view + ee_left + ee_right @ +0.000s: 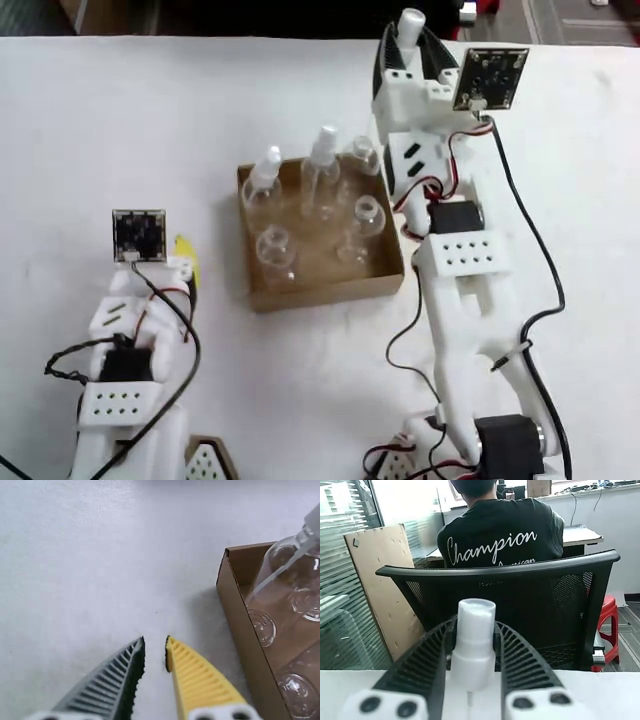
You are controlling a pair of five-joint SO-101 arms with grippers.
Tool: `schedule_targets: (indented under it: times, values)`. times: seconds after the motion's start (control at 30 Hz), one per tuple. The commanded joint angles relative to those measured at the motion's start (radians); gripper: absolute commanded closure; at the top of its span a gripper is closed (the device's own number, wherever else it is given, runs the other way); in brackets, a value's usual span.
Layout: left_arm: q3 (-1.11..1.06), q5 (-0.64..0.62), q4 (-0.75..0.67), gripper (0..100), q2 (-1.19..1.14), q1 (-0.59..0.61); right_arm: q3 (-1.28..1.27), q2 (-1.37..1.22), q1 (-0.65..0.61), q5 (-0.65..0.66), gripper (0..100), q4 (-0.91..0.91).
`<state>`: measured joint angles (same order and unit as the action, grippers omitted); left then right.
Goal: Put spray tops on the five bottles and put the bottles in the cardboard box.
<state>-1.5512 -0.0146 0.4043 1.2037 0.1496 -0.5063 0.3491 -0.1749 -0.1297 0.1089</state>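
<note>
White plastic spray top (474, 630) is sitting clenched, nozzle up, between the right arm's black fingers (520, 660), likely for lowering onto an uncapped clear plastic bottle (365, 215) in the brown cardboard box (320, 290) to their left, while the left arm's grey and yellow fingers (200, 680) are resting slightly parted and empty beside that box.

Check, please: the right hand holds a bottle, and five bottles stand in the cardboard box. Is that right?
No. The right hand holds a spray top, not a bottle, as the right wrist view shows. The rest is correct.
</note>
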Motion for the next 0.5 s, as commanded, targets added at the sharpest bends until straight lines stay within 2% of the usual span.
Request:
schedule_targets:
  times: [0.0,0.47]
  values:
    - [0.046,0.009,-0.002,93,0.019,-0.01,0.003,0.007,0.007,0.012,98.3,0.022]
    - [0.046,0.009,-0.002,93,0.019,-0.008,-0.002,0.016,-0.047,0.012,98.3,0.048]
